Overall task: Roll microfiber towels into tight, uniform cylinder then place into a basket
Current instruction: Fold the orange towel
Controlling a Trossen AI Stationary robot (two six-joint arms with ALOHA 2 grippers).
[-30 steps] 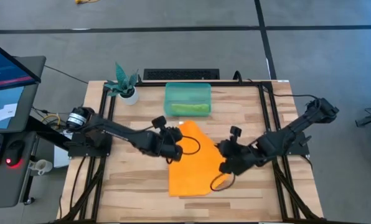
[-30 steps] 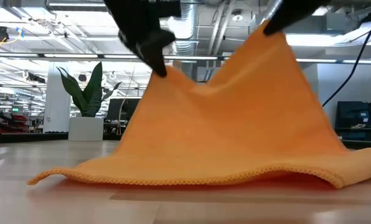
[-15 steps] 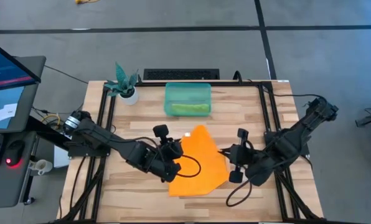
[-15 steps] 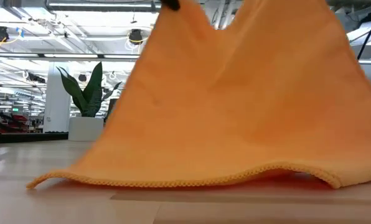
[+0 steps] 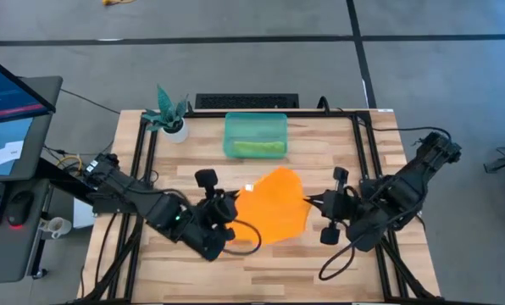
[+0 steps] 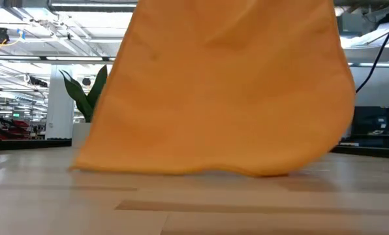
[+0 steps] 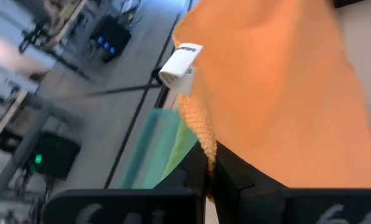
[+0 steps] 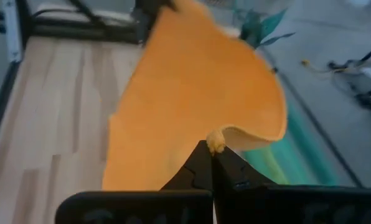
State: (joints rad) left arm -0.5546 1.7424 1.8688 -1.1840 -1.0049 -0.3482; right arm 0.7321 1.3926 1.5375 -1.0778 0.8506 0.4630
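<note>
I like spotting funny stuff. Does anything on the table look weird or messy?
Nothing is spilled or broken. The odd part: the orange towel hangs in the air, pinched by the left gripper and the right gripper, unrolled. A green towel sits in the basket.

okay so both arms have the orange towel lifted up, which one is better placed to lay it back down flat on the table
Neither clearly. The left gripper and right gripper each pinch an edge of the orange towel, spreading it above the table, so lowering together looks best.

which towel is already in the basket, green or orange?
The green towel: it lies inside the basket. The orange towel hangs over the table, pinched by the left gripper and right gripper.
</note>
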